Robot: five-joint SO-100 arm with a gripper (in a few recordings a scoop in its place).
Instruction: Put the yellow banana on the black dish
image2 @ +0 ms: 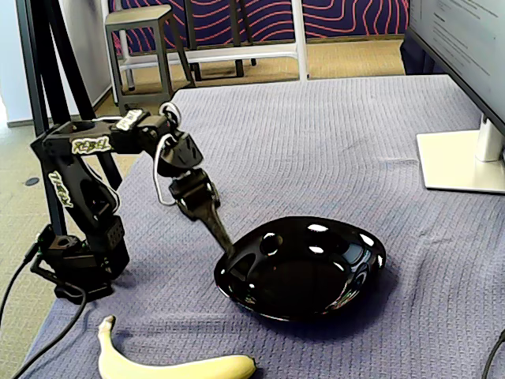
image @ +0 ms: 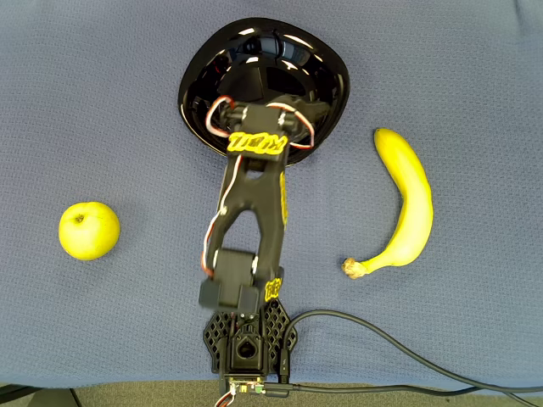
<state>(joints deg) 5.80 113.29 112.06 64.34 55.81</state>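
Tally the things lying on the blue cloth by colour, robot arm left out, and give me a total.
Yellow: 1, the yellow banana
Yellow-green: 1, the apple
Black: 1, the black dish
Total: 3

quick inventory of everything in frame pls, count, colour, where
yellow banana: 1, yellow with brown stem tip, on the cloth right of the arm in the overhead view; lower edge of the fixed view, clear of the dish
black dish: 1, glossy black, table centre, nothing lying in it
apple: 1, yellow-green, on the cloth left of the arm in the overhead view
tablecloth: 1, blue-grey, covers the table
monitor stand: 1, white base, right edge of the fixed view
stool: 1, grey, on the floor behind the table
cable: 1, black, runs from the arm's base to the right
gripper: 1, black, fingers part open, tip down at the dish's near rim
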